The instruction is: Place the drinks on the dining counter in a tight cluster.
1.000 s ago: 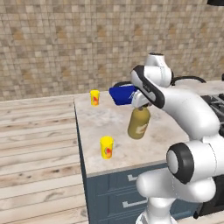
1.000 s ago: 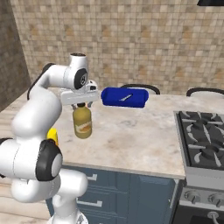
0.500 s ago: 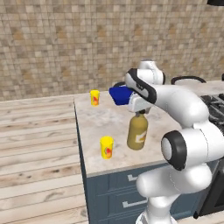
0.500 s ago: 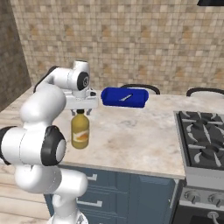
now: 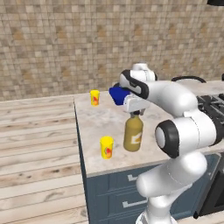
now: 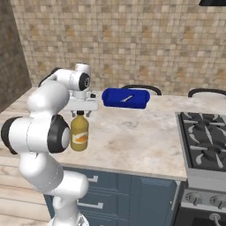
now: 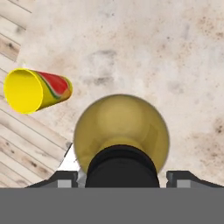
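Observation:
The squat amber-yellow bottle (image 5: pixel 133 135) (image 6: pixel 79 134) with a black cap stands upright near the front left part of the dining counter (image 5: pixel 100 120) (image 6: pixel 132 137). My gripper (image 5: pixel 134 113) (image 6: pixel 80 112) points straight down and is shut on its cap. In the hand view the gripper (image 7: pixel 122 175) has a finger on each side of the black cap, above the bottle's round shoulder (image 7: pixel 120 127) and the marbled top (image 7: pixel 166 52). I cannot tell whether the bottle's base touches the counter.
A yellow cup with red marks (image 5: pixel 106 147) (image 7: pixel 35 89) stands just left of the bottle by the counter's front edge, and another cup (image 5: pixel 95 97) stands at the back left. A blue box (image 5: pixel 117 94) (image 6: pixel 126 98) lies behind. The stove (image 6: pixel 205 141) is at the right.
My gripper has brought the amber bottle down and slightly toward the counter's front left, most of it in the first half second.

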You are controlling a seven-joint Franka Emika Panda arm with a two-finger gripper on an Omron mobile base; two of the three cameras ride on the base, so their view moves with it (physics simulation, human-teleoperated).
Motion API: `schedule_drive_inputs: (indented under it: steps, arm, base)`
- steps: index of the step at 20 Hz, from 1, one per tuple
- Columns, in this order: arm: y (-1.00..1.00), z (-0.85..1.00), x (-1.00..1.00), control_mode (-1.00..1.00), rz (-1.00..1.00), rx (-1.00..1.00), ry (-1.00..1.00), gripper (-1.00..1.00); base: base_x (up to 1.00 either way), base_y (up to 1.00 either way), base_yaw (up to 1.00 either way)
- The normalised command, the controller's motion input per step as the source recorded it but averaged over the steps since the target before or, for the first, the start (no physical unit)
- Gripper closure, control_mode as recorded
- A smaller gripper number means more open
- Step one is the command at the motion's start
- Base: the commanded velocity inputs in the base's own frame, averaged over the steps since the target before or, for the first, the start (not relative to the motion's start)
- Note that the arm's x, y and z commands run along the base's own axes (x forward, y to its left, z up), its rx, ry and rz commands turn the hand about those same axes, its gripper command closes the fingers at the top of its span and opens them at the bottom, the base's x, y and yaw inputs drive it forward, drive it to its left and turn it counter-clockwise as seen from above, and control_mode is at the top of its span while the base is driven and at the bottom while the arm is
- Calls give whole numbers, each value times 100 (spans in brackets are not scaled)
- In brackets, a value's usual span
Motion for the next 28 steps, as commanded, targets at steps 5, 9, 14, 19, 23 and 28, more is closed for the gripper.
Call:
schedule_drive_inputs:
  steps: [5, 9, 14, 19, 23, 28]
  arm:
    - [7, -15, 21, -100, 0, 0, 0, 100]
    - [0, 0, 34, -100, 0, -5, 1, 100]
    - [1, 0, 17, -100, 0, -6, 0, 100]
    - [0, 0, -3, -100, 0, 0, -7, 100]
    - [0, 0, -23, -100, 0, 0, -10, 100]
    - [0, 0, -8, -100, 0, 0, -11, 100]
  base:
    - [0, 0, 0]
    - [0, 0, 0]
    - [0, 0, 0]
    - [0, 0, 0]
    - [0, 0, 0]
    - [0, 0, 0]
